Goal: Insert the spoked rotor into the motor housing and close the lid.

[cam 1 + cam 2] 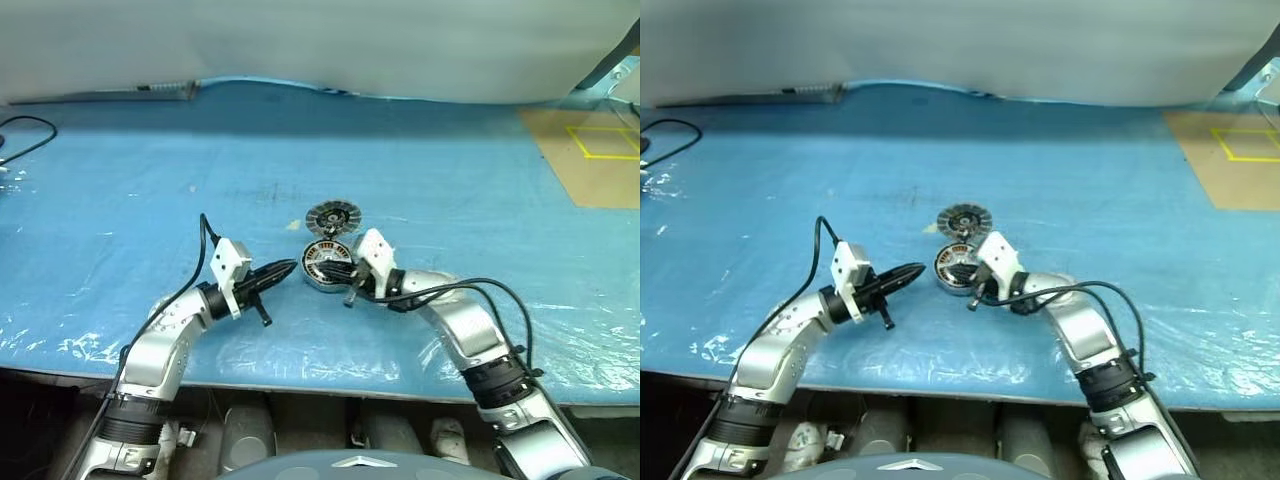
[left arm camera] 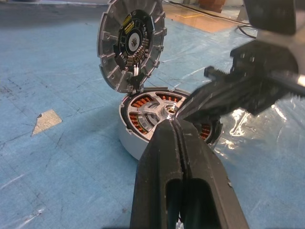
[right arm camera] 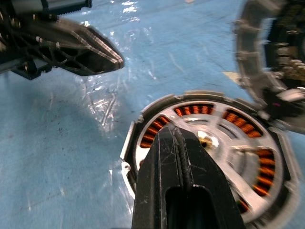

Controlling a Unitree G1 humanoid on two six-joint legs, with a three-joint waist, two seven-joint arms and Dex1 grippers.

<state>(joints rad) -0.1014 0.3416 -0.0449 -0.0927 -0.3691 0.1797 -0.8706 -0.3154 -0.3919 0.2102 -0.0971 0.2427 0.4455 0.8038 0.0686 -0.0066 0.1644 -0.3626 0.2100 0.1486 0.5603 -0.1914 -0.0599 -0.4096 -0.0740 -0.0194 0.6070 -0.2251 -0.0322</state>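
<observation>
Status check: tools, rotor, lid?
Both tools shut, empty: left, right. Rotor seated in housing. Lid stands open; right tool over housing.

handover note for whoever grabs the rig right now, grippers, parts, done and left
Left gripper: shut, empty, just left of the motor housing.
Right gripper: shut, empty, tips over the housing's centre.
Spoked rotor: seated inside the housing, within the copper windings.
Lid: propped up on edge at the housing's far rim.
Done: rotor inserted.
Left: lower the lid onto the housing.
</observation>
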